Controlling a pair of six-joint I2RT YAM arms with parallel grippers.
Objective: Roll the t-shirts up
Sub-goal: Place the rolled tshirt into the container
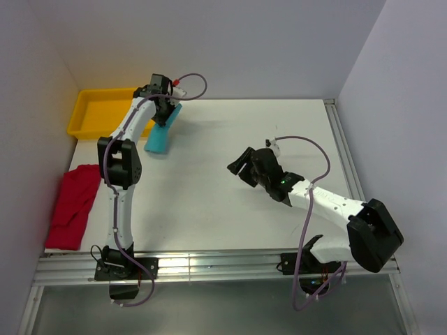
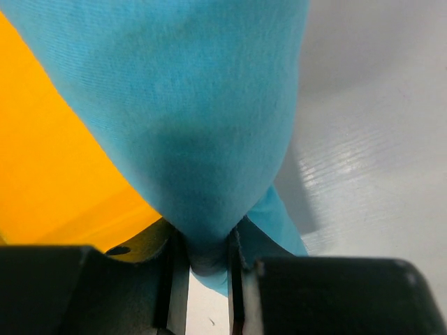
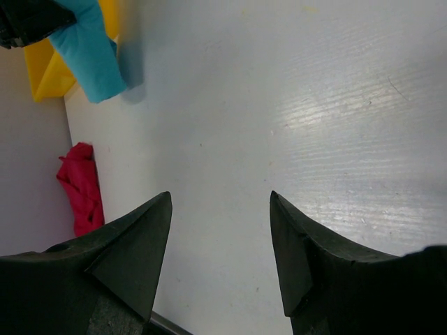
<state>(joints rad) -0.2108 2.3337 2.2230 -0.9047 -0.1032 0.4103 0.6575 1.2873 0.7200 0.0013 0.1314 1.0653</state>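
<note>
The teal t-shirt (image 1: pixel 159 136), bunched into a narrow roll, hangs tilted beside the yellow tray's right edge, its lower end near the table. My left gripper (image 1: pixel 166 105) is shut on its middle; in the left wrist view the teal t-shirt (image 2: pixel 188 105) fills the upper middle of the frame, pinched in that gripper (image 2: pixel 202 259). The red t-shirt (image 1: pixel 73 206) lies crumpled at the table's left edge. My right gripper (image 1: pixel 239 166) hovers over the table's middle, open, with nothing inside. From its wrist, the right gripper (image 3: pixel 220 202) faces the teal t-shirt (image 3: pixel 87 45) and the red t-shirt (image 3: pixel 80 185).
The yellow tray (image 1: pixel 98 112) sits in the far left corner against the wall, also visible as the yellow tray (image 2: pixel 49 174) behind the teal cloth. The white table (image 1: pixel 230 209) has a raised rail along its right side and a metal frame at the near edge.
</note>
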